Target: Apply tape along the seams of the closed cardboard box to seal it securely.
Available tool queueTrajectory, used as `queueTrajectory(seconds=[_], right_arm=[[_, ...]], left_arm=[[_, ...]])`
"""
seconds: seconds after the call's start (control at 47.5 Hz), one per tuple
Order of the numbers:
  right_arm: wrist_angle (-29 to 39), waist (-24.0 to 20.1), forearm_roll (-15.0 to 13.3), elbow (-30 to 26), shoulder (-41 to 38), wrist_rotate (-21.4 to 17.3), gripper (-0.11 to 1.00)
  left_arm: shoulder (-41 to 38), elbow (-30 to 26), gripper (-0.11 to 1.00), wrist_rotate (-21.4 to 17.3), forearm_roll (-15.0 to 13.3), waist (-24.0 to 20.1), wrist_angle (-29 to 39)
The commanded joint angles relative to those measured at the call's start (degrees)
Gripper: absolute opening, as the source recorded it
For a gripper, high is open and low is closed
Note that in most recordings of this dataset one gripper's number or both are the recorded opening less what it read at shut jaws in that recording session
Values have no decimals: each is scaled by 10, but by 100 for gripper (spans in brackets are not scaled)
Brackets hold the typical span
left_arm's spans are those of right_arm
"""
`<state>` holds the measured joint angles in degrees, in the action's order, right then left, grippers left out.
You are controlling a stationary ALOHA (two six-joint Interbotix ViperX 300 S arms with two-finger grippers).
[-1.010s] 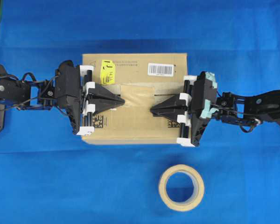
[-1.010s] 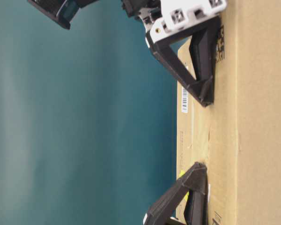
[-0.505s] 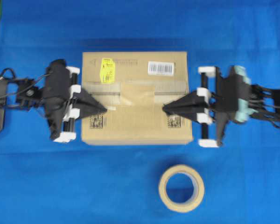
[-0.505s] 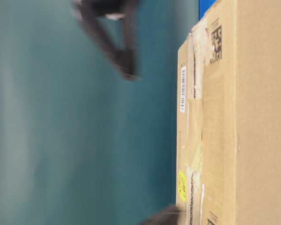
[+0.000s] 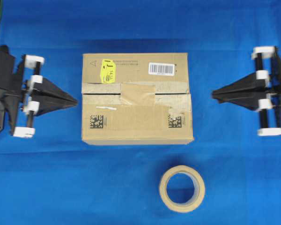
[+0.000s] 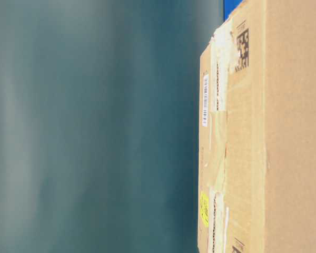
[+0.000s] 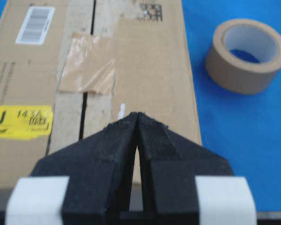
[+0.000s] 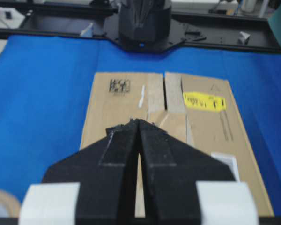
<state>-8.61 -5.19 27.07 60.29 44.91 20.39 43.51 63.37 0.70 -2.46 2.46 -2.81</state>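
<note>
The cardboard box (image 5: 131, 124) lies closed on the blue table, with a yellow sticker (image 5: 107, 71) and a barcode label (image 5: 161, 69) on top. A tan piece of tape (image 5: 137, 93) is stuck flat across the middle of the seam (image 5: 100, 93), which shows as a dark slit on either side of it. My left gripper (image 5: 76, 100) hovers shut just left of the box, holding nothing. My right gripper (image 5: 213, 95) is shut and empty, a short way right of the box. In the left wrist view the tape (image 7: 89, 63) and seam (image 7: 85, 101) lie beyond the shut gripper (image 7: 137, 115).
A beige tape roll (image 5: 164, 190) lies flat in front of the box, towards the right. Torn greyish old tape borders the seam (image 8: 164, 91). The table-level view shows only the box (image 6: 263, 132), no gripper. A black arm base stands behind the box in the right wrist view.
Both grippers have drawn off the box top, the left one leftward and the right one rightward. The tape piece stays on the seam. Both stayed shut.
</note>
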Motion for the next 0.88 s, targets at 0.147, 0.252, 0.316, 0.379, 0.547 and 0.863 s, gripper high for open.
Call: queueTrajectory(seconds=[0.147, 0.252, 0.316, 0.379, 0.547, 0.863], right_arm=[[36, 13, -2, 47, 70, 0, -1], [37, 20, -1, 74, 87, -2, -1], [37, 25, -1, 85, 89, -3, -1], [37, 28, 0, 96, 88, -4, -1], [36, 36, 1, 118, 76, -7, -1], [33, 36, 2, 128, 47, -9, -1]], left_arm=[[82, 52, 0, 1, 2, -1, 6], [113, 80, 0, 1, 2, -1, 9], [131, 93, 0, 1, 2, -1, 11], [149, 108, 0, 1, 2, -1, 15], [172, 137, 0, 1, 2, 0, 18], [177, 155, 0, 1, 2, -1, 14]])
